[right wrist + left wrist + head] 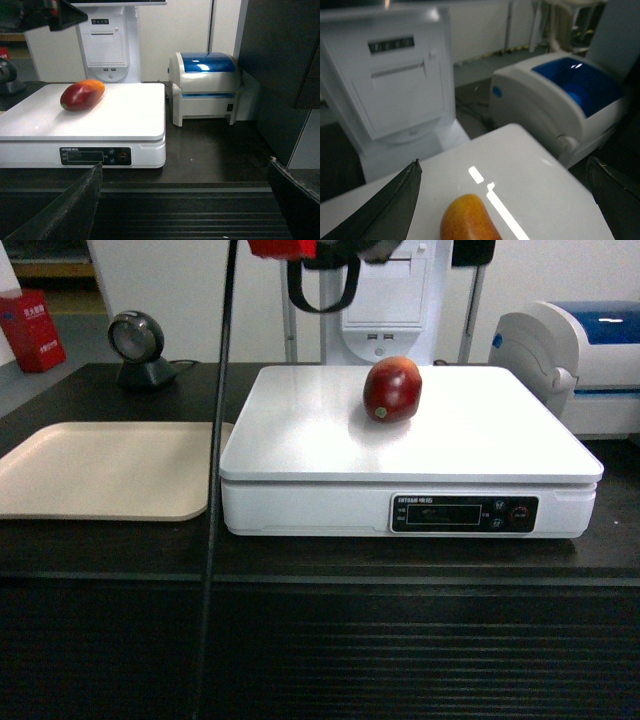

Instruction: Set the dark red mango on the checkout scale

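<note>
You see a flat beige tray [100, 470] lying left, a white-and-blue rounded machine [575, 360] at right, and a round black scanner [138, 348] behind.

Left gripper [502, 185]: two black, wedge-shaped fingers [390, 205] with matte surfaces and worn, pale-flecked edges, tapering to blunt tips; right gripper [185, 200]: same black tapered fingers [75, 205], same scuffed edges; head view: red housing block [282, 247] at top edge, black looped strap [322, 290] beneath it, thin black cable [215, 490] hanging vertically down the frame.
</note>
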Tool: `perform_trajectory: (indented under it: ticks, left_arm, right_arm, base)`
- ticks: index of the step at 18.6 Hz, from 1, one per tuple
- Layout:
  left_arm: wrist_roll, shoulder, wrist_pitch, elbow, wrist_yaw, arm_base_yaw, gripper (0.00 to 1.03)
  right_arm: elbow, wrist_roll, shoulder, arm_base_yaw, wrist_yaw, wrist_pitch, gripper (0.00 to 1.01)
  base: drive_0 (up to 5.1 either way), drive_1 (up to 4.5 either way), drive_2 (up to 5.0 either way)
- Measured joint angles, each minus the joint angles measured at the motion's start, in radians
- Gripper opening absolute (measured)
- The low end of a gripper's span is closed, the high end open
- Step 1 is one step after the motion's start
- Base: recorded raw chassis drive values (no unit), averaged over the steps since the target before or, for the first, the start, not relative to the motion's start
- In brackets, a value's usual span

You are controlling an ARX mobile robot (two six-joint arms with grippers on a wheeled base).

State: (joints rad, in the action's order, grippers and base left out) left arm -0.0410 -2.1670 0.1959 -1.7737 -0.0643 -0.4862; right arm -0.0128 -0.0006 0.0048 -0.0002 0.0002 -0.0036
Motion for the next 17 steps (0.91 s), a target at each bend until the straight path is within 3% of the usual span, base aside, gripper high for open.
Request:
perform_trajectory:
  ticks: [1, 3, 5, 7, 8, 11, 16, 17]
  left_arm:
    - [0.043, 0.082, 0.103, 0.105, -0.047, 0.009, 0.98]
    - [0.111, 0.232, 0.227, 0.301, -0.069, 0.039, 0.98]
    - [0.16, 0.42, 0.316, 0.533, -0.079, 0.131, 0.98]
    - [0.153, 0.597, 0.335, 0.718, -0.123, 0.243, 0.98]
    - [0.117, 0.698, 0.32, 0.801, -0.166, 0.315, 0.98]
    - [0.061, 0.901, 0.369, 0.994, -0.2, 0.509, 0.98]
    - [0.049, 1.106, 0.336, 1.159, -0.253, 0.727, 0.97]
    - [0.048, 1.163, 0.251, 1.188, -0.203, 0.747, 0.85]
  right_arm:
    - [0.0, 0.0, 0.0, 0.0, 0.0, 0.0, 0.98]
    - [0.0, 0.0, 0.0, 0.0, 0.0, 0.0, 0.98]
    - [0.0, 0.0, 0.0, 0.0, 0.0, 0.0, 0.98]
    - [0.0, 0.0, 0.0, 0.0, 0.0, 0.0, 0.98]
    - [0.0, 0.0, 0.0, 0.0, 0.0, 0.0, 0.98]
    - [0.0, 0.0, 0.0, 0.0, 0.0, 0.0, 0.98]
    - [0.0, 0.0, 0.0, 0.0, 0.0, 0.0, 0.98]
    - [0.0, 0.0, 0.0, 0.0, 0.0, 0.0, 0.98]
  base:
    - [0.0, 0.0, 0.0]
    - [0.0, 0.0, 0.0]
    - [0.0, 0.0, 0.0]
    - [0.0, 0.0, 0.0]
    - [0.0, 0.0, 0.0]
    - [0.0, 0.0, 0.0]
    - [0.0, 0.0, 0.0]
    - [0.0, 0.0, 0.0]
